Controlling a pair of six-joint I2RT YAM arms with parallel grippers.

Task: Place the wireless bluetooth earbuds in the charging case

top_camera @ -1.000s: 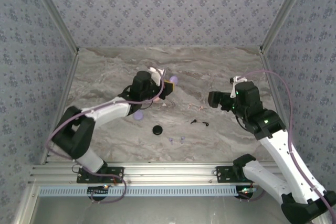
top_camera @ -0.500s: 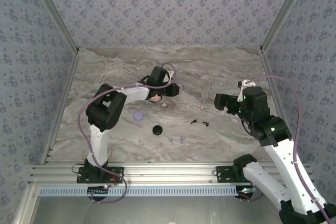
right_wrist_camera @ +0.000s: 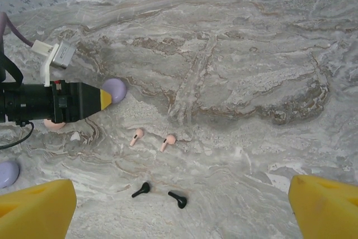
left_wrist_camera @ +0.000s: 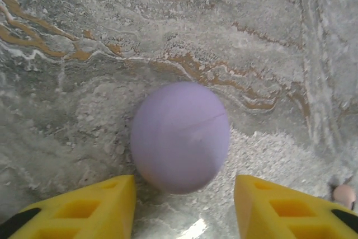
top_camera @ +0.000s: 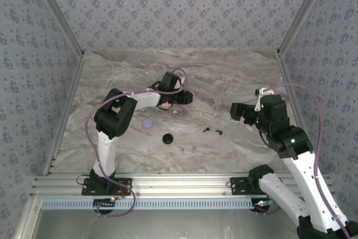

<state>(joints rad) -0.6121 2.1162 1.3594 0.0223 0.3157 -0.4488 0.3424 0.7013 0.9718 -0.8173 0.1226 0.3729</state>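
Step in hand, my read: the left tool (left_wrist_camera: 184, 197) is working the lavender case (left_wrist_camera: 180, 136), not an earbud yet. The case lies flat on the worktop (top_camera: 235, 71), and a thin seam on its side suggests the lid is down.

To do this well:
- Centre the case between the fingers (left_wrist_camera: 112, 205) before closing. It is round and smooth, so an off-centre pinch would likely squirt it away.
- Get the lid open and the case steady before bringing any bud over.
- Match colours. The lavender earbuds (top_camera: 188, 149) lie near the front edge, well apart from this case.

Left tool: released. The jaws stand partly apart either side of the case's near end, with a gap showing on both sides, so it grips nothing.

Right tool (right_wrist_camera: 180, 216): jaws fully spread and empty, hovering above the worktop. Below it lie the black earbuds (right_wrist_camera: 178, 199), with the pink earbuds (right_wrist_camera: 166, 141) just beyond. That spread is too wide for stems this tiny, so narrow it first. The black case (top_camera: 167, 138) sits near the black pair.
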